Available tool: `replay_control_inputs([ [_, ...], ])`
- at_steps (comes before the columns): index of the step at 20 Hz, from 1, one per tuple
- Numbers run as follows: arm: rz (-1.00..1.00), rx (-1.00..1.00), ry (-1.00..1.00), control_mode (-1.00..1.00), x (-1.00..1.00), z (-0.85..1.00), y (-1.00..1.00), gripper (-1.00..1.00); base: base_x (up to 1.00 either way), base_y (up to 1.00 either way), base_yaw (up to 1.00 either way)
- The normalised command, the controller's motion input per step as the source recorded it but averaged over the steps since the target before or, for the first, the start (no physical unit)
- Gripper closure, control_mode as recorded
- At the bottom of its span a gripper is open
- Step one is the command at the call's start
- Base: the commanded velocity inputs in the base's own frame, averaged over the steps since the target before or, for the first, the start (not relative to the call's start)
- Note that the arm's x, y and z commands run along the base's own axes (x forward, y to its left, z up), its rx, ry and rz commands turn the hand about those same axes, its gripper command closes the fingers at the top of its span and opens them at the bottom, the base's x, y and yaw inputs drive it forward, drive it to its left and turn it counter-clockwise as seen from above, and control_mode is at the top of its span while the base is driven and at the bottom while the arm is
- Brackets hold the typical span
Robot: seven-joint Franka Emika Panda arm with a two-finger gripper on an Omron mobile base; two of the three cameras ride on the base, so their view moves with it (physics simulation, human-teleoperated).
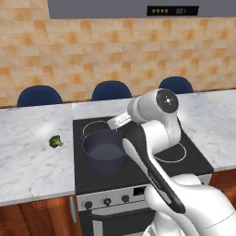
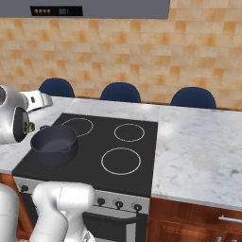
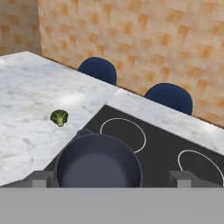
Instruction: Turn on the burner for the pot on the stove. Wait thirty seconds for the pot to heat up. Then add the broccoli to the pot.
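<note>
Pot (image 1: 104,151) sits on the front-left ring of the stove (image 1: 138,173), open and with nothing inside, 1 small handle (image 3: 84,131) showing on its far rim in the hand view. Nearest the base, the silver panel carries small dark knobs (image 1: 107,201) along the stove's front edge. The gripper (image 3: 112,178) hangs above the pot, just toward the base from it, with its jaws spread wide and nothing between them; the 2 fingertips (image 3: 40,178) stand either side of the pot in the hand view. Left of the stove, the broccoli (image 1: 56,141) lies on the marble counter (image 1: 32,156), well apart from the pot and untouched. 3 more white rings (image 2: 129,132) mark the glass, all bare. Beyond the counter's far edge stand 3 blue chairs (image 1: 111,90) before a tan tiled wall (image 1: 92,50). A grey hood (image 1: 138,8) with a lit display hangs overhead.
</note>
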Motion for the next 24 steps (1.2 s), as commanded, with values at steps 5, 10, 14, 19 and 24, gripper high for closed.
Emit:
replay_control_inputs([
  [5, 0.00, 0.00, 0.00, -1.00, 0.00, 0.00, 0.00, -1.00, 0.00, 0.00, 0.00],
  [10, 0.00, 0.00, 0.00, -1.00, 0.00, 0.00, 0.00, -1.00, 0.00, 0.00, 0.00],
  [14, 0.00, 0.00, 0.00, -1.00, 0.00, 0.00, 0.00, -1.00, 0.00, 0.00, 0.00],
  [19, 0.00, 0.00, 0.00, -1.00, 0.00, 0.00, 0.00, -1.00, 0.00, 0.00, 0.00],
  [24, 0.00, 0.00, 0.00, -1.00, 0.00, 0.00, 0.00, -1.00, 0.00, 0.00, 0.00],
])
